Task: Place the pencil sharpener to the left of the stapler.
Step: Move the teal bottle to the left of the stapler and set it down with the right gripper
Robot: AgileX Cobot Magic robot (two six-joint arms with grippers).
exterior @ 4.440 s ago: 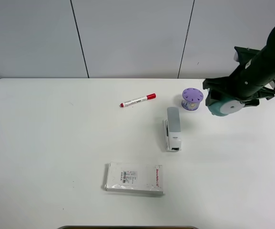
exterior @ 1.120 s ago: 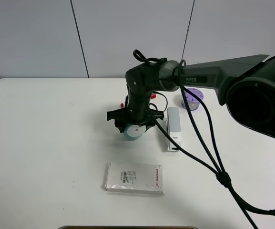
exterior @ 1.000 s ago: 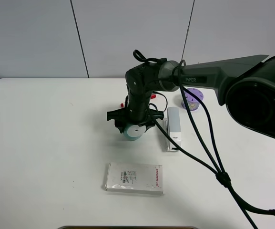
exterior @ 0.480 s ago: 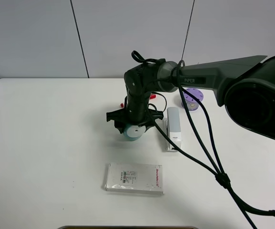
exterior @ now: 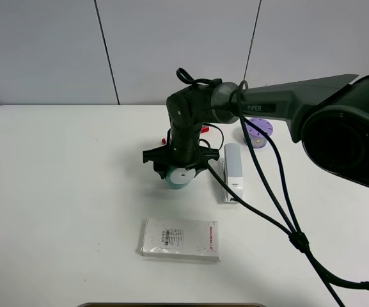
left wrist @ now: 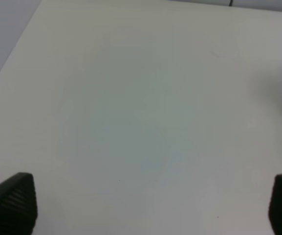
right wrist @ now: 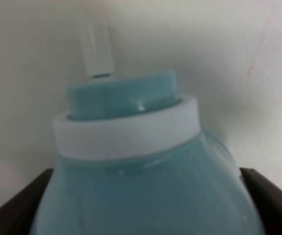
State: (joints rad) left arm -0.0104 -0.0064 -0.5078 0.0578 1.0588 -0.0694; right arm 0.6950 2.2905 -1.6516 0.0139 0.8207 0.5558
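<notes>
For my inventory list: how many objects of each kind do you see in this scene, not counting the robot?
pencil sharpener: 1
stapler: 1
marker: 1
purple disc: 1
white packet: 1
Total: 5

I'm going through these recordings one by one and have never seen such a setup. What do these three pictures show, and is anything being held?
This is a two-armed robot working at a white table. The wide picture comes from a camera mounted high up. The other two come from a small camera on each arm's wrist. The wide view shows only the right arm. Its right gripper is closed around the teal pencil sharpener, held low just left of the grey stapler. The right wrist picture shows that sharpener close up. The left wrist picture shows the left gripper, open, over bare table. A white packet and a purple disc also lie there.
</notes>
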